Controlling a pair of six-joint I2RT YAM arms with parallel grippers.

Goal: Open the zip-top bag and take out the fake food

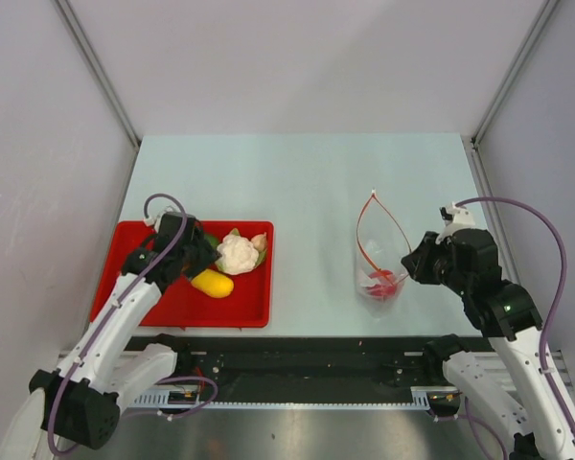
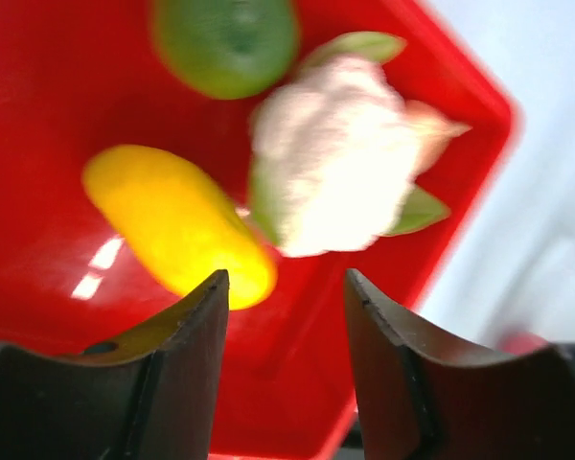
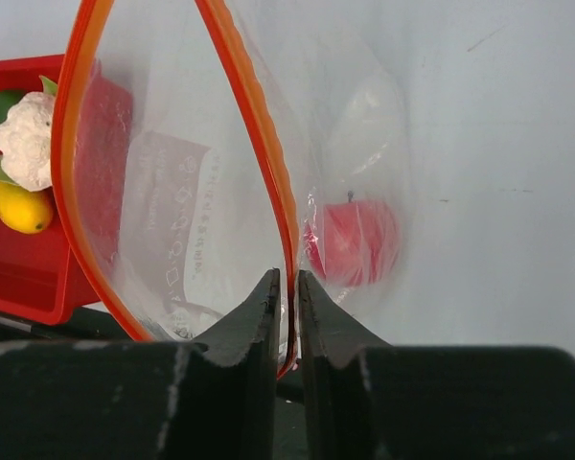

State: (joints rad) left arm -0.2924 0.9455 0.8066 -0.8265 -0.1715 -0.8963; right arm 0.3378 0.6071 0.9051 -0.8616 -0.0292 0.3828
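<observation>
Shows right gripper point(image 3: 288, 280) pinching the bag point(image 3: 364, 144) by its rim, probably keeping the mouth open, red ball point(image 3: 355, 240) just beyond the tips. Shows left gripper point(image 2: 283, 280) wide and empty over tray point(image 2: 38, 96), toy food point(image 2: 335, 163) just ahead.

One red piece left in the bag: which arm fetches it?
Left, likely: left gripper open and empty over the red tray; right gripper pinches the rim of the zip-top bag, red piece inside.

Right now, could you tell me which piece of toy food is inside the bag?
The red ball in the clear bag; the others lie on the red tray.
</observation>
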